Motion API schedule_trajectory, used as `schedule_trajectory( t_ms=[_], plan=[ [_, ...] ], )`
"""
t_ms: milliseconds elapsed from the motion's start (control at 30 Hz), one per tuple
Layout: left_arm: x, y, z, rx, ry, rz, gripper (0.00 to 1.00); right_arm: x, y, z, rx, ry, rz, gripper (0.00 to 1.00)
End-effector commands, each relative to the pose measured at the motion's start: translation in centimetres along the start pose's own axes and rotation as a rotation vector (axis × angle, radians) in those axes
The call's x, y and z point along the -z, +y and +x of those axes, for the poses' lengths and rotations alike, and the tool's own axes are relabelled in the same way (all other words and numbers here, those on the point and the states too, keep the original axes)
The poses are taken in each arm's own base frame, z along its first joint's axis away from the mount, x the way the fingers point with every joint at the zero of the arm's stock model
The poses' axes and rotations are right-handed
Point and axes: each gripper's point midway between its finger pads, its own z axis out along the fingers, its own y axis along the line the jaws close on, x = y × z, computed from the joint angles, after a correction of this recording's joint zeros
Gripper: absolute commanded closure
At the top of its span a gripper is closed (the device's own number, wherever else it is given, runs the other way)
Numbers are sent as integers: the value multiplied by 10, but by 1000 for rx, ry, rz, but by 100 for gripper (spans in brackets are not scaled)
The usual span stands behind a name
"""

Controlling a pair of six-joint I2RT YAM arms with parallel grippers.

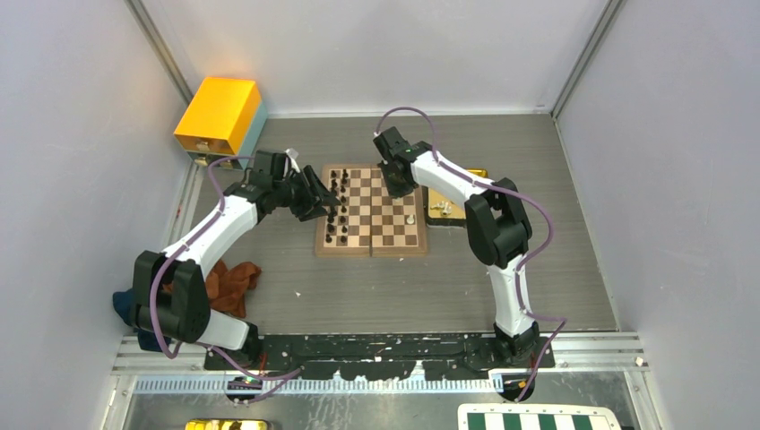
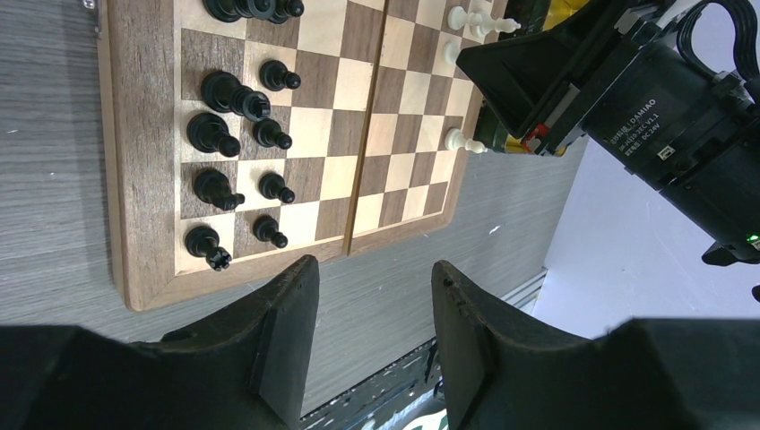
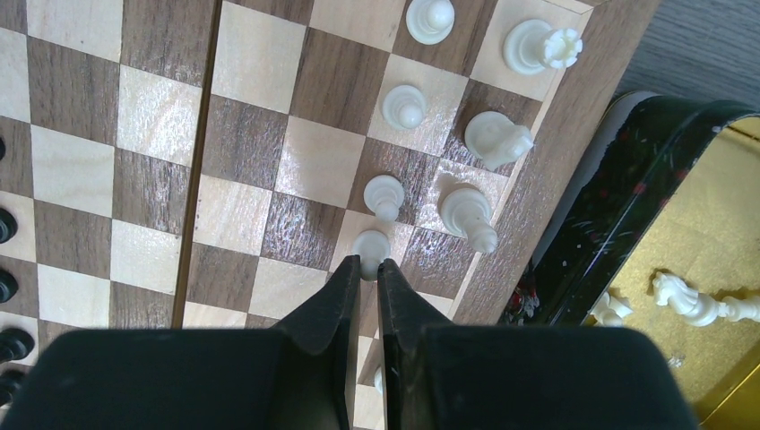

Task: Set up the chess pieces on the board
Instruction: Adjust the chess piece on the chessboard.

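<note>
The wooden board (image 1: 376,204) lies mid-table; it also shows in the left wrist view (image 2: 143,179) and the right wrist view (image 3: 260,152). Black pieces (image 1: 335,211) stand in two columns on its left side (image 2: 220,134). Several white pieces (image 3: 488,139) stand along its right edge. My right gripper (image 3: 369,266) is shut on a white pawn (image 3: 370,244) over a light square in the second column from that edge. It hangs over the board's far right part (image 1: 399,184). My left gripper (image 1: 315,197) is open and empty above the board's left edge (image 2: 372,269).
A gold tray (image 1: 451,204) beside the board's right edge holds loose white pieces, among them a knight (image 3: 686,300). A yellow box (image 1: 220,112) stands at the back left. An orange cloth (image 1: 231,282) lies front left. A green-and-white board (image 1: 538,418) sits at the bottom.
</note>
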Motion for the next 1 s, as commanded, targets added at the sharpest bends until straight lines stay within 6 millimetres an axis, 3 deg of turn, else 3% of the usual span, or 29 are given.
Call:
schedule_trajectory(
  t_ms=[0,300,533,633,867,967],
  plan=[
    [5,-16,-12,-38,-31,51,50,27,-2,-22,-31,-87,-12,90],
    [5,-15,-12,-35,-33,50,50,29,-1,-20,-32,-86,-17,89],
    [5,-15,-11,-32,-33,50,50,28,-1,-20,-32,-87,-21,70],
    [5,-15,-11,-32,-34,49,50,32,-1,-23,-34,-100,-24,67],
    [7,-16,-12,-34,-38,51,50,49,-1,-37,-36,-138,-31,66],
    [7,-17,-13,-36,-43,52,50,66,-1,-47,-45,-177,-35,66]
  ],
)
